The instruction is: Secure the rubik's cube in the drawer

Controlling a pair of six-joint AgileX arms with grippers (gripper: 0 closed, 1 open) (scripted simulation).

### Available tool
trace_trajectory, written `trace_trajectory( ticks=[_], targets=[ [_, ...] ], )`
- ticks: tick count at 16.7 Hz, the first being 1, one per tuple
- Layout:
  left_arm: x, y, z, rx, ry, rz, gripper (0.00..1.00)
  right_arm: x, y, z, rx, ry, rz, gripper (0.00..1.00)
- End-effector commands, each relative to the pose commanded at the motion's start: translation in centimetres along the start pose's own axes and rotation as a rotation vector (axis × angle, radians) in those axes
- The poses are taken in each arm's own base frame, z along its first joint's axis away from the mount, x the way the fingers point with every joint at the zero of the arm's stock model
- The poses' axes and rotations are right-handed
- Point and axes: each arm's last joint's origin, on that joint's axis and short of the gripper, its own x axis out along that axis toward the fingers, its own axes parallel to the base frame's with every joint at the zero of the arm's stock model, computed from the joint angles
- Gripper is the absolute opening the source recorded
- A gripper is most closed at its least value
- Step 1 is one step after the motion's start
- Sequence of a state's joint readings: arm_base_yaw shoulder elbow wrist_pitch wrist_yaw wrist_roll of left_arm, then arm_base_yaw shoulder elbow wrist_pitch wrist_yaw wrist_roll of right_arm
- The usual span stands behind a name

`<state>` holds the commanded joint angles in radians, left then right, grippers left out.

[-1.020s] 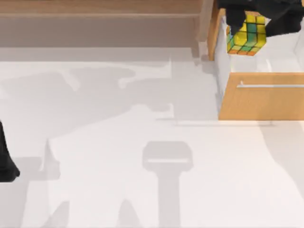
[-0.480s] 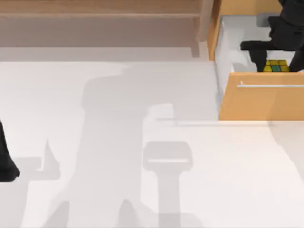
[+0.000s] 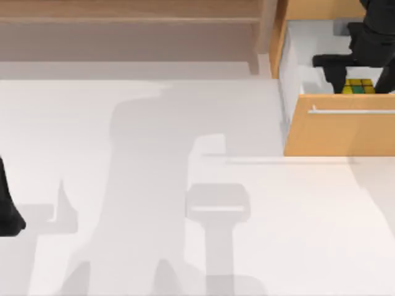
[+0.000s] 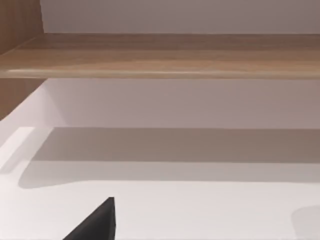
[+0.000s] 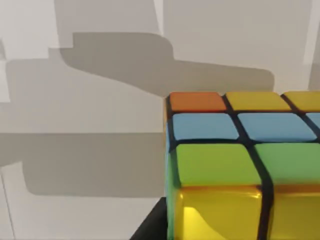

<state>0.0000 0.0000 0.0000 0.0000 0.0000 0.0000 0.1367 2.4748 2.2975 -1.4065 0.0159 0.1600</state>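
The left gripper (image 3: 9, 213) is parked at the table's (image 3: 154, 185) left edge, far from the drawer (image 3: 339, 129); I cannot tell if it is open or closed. A brown shelf (image 3: 123, 18) stands just beside the drawer, on its left. The drawer is pulled open. The right gripper (image 3: 355, 77) reaches down inside it, over the rubik's cube (image 3: 358, 86), which sits low in the white interior behind the wooden front. I cannot tell whether this gripper holds the cube.
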Motion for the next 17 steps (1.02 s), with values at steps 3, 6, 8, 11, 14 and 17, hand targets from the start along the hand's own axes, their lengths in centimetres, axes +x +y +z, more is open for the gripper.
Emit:
trace_trajectory(
  ticks=[3,6,8,11,14,17],
  targets=[
    [0.0,0.0,0.0,0.0,0.0,0.0,1.0,0.0,0.0,0.0,0.0,0.0,0.0,0.38],
    [0.0,0.0,0.0,0.0,0.0,0.0,1.0,0.0,0.0,0.0,0.0,0.0,0.0,0.6],
    [0.0,0.0,0.0,0.0,0.0,0.0,1.0,0.0,0.0,0.0,0.0,0.0,0.0,0.75],
    [0.0,0.0,0.0,0.0,0.0,0.0,1.0,0.0,0.0,0.0,0.0,0.0,0.0,0.98],
    [0.0,0.0,0.0,0.0,0.0,0.0,1.0,0.0,0.0,0.0,0.0,0.0,0.0,1.0],
    [0.0,0.0,0.0,0.0,0.0,0.0,1.0,0.0,0.0,0.0,0.0,0.0,0.0,1.0]
  ],
)
